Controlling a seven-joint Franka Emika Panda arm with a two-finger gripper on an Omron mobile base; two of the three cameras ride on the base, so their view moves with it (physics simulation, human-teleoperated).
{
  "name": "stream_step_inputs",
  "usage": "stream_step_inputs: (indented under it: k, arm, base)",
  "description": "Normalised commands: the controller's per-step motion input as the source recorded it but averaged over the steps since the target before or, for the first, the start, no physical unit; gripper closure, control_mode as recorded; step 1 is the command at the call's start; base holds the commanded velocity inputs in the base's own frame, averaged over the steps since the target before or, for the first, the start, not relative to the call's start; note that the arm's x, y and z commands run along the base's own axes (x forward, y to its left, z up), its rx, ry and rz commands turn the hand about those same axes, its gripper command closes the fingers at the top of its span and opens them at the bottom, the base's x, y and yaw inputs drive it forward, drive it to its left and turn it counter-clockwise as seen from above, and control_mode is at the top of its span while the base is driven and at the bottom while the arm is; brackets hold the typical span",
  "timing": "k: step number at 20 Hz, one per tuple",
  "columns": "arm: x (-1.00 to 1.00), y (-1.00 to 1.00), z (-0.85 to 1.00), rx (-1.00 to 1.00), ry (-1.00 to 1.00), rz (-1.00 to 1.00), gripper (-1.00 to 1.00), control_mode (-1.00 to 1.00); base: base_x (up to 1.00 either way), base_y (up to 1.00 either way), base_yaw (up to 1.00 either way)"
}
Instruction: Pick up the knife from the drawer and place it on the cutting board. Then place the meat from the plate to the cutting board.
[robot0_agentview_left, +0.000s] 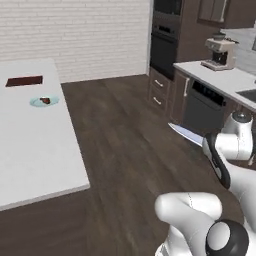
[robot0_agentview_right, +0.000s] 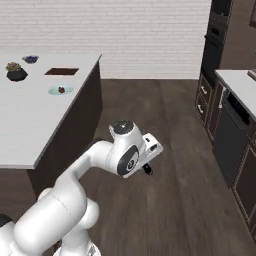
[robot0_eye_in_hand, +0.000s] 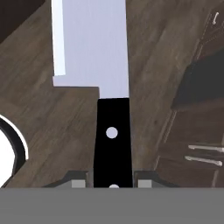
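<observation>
On the white island surface (robot0_agentview_left: 35, 150) at left, the cutting board (robot0_agentview_left: 24, 81) lies just behind the plate (robot0_agentview_left: 36, 102) holding what looks like the meat (robot0_agentview_left: 45, 100). At right, above the wooden floor (robot0_agentview_left: 130, 150), the tool (robot0_eye_in_hand: 112, 180) grips the knife (robot0_eye_in_hand: 109, 87) by its black handle.

The tool (robot0_eye_in_hand: 112, 183) grips the knife (robot0_eye_in_hand: 105, 87) by its black handle at bottom centre; the silver blade runs to the top over dark wood floor (robot0_eye_in_hand: 52, 122).

Silver blade and black handle with pale rivets on the knife (robot0_eye_in_hand: 101, 87); reddish-brown cutting board (robot0_agentview_left: 24, 81); pale blue plate (robot0_agentview_left: 38, 103) holding seemingly brown meat (robot0_agentview_left: 45, 100).
</observation>
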Motion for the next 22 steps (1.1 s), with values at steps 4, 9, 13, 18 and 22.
stream_step_inputs:
  k: [4, 9, 13, 18, 22]
  arm:
    - [0.00, 0.00, 0.00, 0.00, 0.00, 0.00, 1.00, 1.00]
    - [0.00, 0.00, 0.00, 0.00, 0.00, 0.00, 1.00, 1.00]
    - [0.00, 0.00, 0.00, 0.00, 0.00, 0.00, 1.00, 1.00]
    - [0.00, 0.00, 0.00, 0.00, 0.00, 0.00, 1.00, 1.00]
    - [0.00, 0.00, 0.00, 0.00, 0.00, 0.00, 1.00, 1.00]
  base:
    - [0.82, 0.00, 0.10]
    - [1.00, -0.37, 0.13]
    - [1.00, -0.18, 0.14]
    - [1.00, -0.39, 0.20]
    - [1.00, -0.42, 0.21]
